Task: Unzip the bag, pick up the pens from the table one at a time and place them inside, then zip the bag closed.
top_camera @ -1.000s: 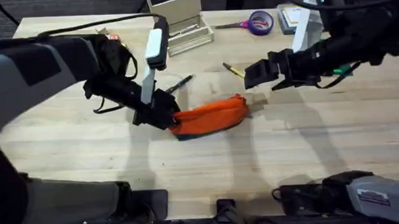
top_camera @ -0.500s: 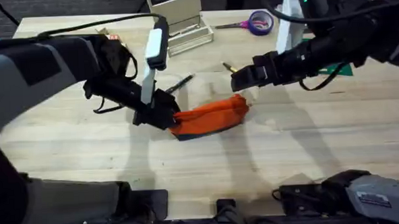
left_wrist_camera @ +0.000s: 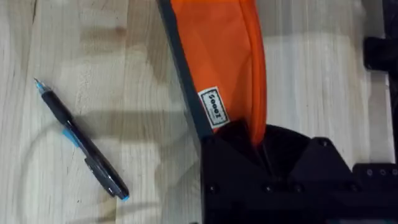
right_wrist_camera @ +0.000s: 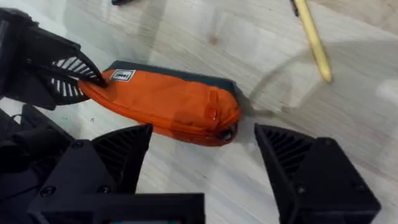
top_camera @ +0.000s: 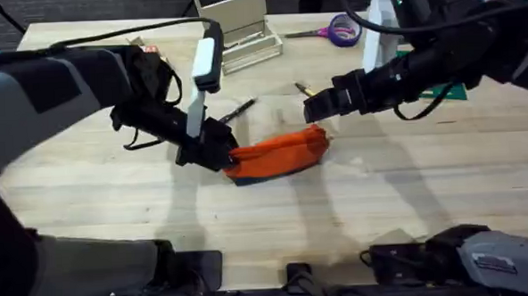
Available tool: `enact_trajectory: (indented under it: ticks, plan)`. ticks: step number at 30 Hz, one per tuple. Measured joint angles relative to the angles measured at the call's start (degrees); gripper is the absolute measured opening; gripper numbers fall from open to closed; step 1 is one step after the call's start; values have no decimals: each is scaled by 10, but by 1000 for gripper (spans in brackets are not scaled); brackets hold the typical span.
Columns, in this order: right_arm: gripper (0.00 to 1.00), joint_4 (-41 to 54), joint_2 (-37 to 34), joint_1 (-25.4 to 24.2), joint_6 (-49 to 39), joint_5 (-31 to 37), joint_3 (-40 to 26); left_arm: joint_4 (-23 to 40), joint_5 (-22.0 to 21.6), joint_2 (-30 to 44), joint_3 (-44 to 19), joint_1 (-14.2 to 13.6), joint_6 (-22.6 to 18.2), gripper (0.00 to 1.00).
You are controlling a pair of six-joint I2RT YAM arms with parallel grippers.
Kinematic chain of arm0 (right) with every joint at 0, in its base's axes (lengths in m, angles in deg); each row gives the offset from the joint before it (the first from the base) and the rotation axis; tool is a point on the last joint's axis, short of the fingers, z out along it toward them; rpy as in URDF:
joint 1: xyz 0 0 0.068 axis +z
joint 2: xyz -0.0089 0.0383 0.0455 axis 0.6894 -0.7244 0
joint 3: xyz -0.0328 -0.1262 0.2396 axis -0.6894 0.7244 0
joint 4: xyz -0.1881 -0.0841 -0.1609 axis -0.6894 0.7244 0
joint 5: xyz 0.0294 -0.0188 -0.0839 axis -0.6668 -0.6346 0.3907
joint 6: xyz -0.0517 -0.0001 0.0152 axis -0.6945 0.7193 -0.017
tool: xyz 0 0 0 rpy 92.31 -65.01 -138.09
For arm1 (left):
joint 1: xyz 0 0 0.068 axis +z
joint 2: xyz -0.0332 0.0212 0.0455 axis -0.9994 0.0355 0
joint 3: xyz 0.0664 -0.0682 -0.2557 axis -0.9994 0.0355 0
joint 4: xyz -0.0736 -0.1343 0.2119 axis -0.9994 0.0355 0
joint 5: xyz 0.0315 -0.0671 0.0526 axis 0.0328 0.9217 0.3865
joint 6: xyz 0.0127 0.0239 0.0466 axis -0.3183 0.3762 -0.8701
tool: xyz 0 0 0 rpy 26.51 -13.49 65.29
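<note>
1. The orange bag (top_camera: 280,154) is lying near the middle of the wooden surface (top_camera: 408,186), a long soft pouch with a dark strip along one edge and a small white label sewn by that strip (left_wrist_camera: 214,107)
2. The left hand (top_camera: 218,153) is pinching one end of the bag, its black fingers (right_wrist_camera: 73,78) pressed onto the fabric right beside the label
3. The bag's zipper seam is running along its rounded top, and a dark zipper pull (right_wrist_camera: 225,133) is sitting at the free end, away from the left hand; I cannot tell from here whether the zipper is open at all
4. The right hand (top_camera: 314,106) is hovering just over that free end, its two black fingers (right_wrist_camera: 118,155) spread wide apart with nothing between them
5. The black pen (top_camera: 237,109) is lying flat on the surface just beyond the bag, close to the left hand, with blue showing at its tip and clip (left_wrist_camera: 81,142)
6. The yellow pen (top_camera: 309,92) with its dark tip is lying a little farther back, near the right hand, apart from the bag
7. Purple-handled scissors (top_camera: 337,29) are resting at the far edge of the surface, well apart from the bag
</note>
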Motion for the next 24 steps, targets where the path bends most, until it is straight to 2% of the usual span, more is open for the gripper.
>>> enact_trajectory:
  ticks: [11, 24]
  plan:
    - [998, -4, -59, 1, 27, 0, 0, 0, 0, 0, 0, 0, 0, 44]
    - [998, -26, -72, 15, 33, 0, 0, 0, 0, 0, 0, 0, 0, 44]
